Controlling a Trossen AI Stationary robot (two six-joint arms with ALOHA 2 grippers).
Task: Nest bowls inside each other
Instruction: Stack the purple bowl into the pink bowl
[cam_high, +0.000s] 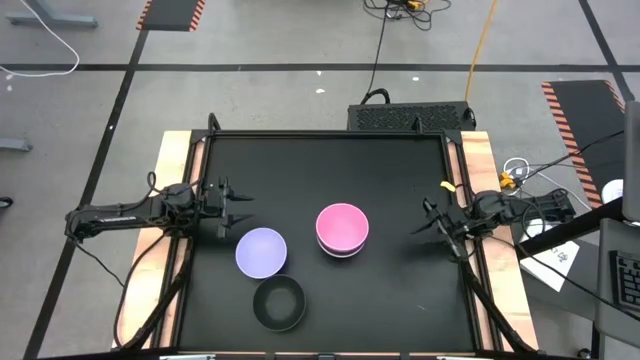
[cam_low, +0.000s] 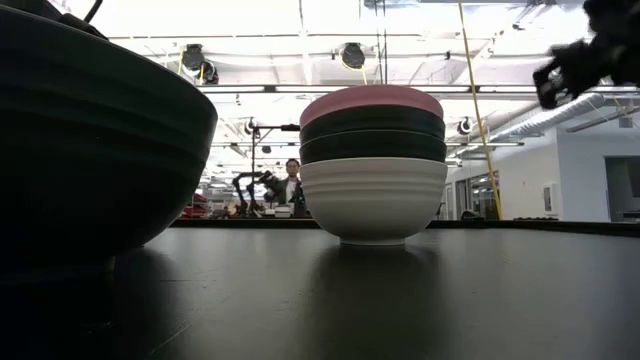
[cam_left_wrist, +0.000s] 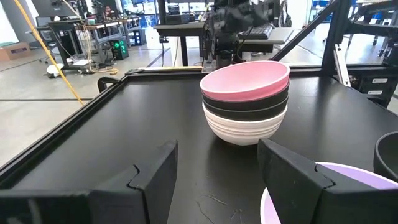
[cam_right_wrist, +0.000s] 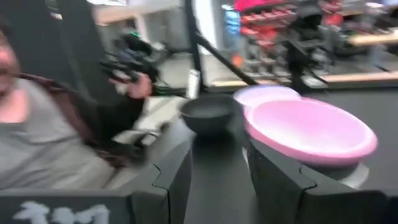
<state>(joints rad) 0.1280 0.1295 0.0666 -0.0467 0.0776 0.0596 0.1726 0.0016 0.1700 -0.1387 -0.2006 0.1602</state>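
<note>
Stack: you see a smooth pink round plastic bowl (cam_high: 342, 226) nested atop two black bowls (cam_left_wrist: 247, 105) in a ribbed white bowl (cam_low: 373, 200), mat centre.
Loose bowls: lavender bowl (cam_high: 261, 251) at 8 o'clock; lone black bowl (cam_high: 279, 303) at 7 o'clock.
Surface: matte black mat (cam_high: 330, 160), wooden edges.
Left gripper (cam_high: 238, 207): spread, empty, 9 o'clock.
Right gripper (cam_high: 432, 224): spread, empty, 3 o'clock.

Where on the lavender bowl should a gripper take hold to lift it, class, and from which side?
Probably the lavender bowl by its thin rim, from above on the side nearest the open left gripper: it sits upright and empty, one finger inside. The black bowl crowds its opposite edge.
</note>
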